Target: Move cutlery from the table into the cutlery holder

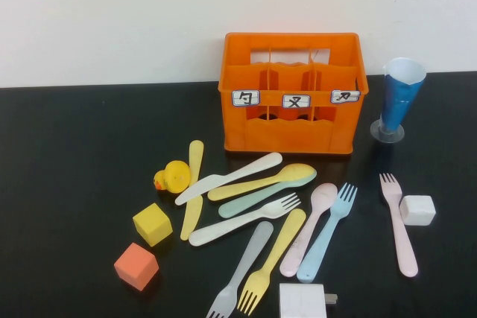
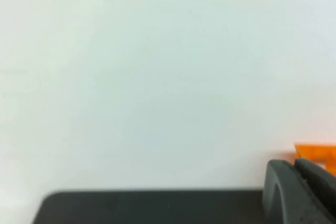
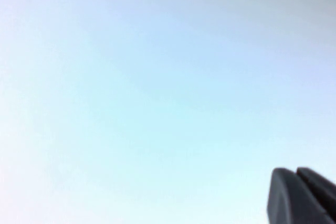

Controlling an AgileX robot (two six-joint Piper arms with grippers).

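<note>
The orange cutlery holder (image 1: pixel 292 133) stands at the back middle of the black table (image 1: pixel 74 154), and its three compartments look empty. Several pieces of cutlery lie in front of it: a white knife (image 1: pixel 227 178), yellow spoon (image 1: pixel 261 182), pale green spoon (image 1: pixel 257 197), white fork (image 1: pixel 242 221), yellow knife (image 1: pixel 193 188), grey fork (image 1: pixel 242 269), yellow fork (image 1: pixel 272 258), pink spoon (image 1: pixel 309 229), blue fork (image 1: pixel 326 232) and pink fork (image 1: pixel 399 223). Neither arm shows in the high view. My left gripper (image 2: pixel 294 165) is shut and empty, with a corner of the holder (image 2: pixel 315 155) behind it. My right gripper (image 3: pixel 295 172) is shut, facing the wall.
A yellow duck (image 1: pixel 173 176), yellow cube (image 1: pixel 152 223) and orange cube (image 1: pixel 136 266) lie left of the cutlery. A blue cone cup (image 1: pixel 399 98) stands right of the holder. A white cube (image 1: pixel 417 210) touches the pink fork. A white block (image 1: pixel 302 301) sits at the front edge.
</note>
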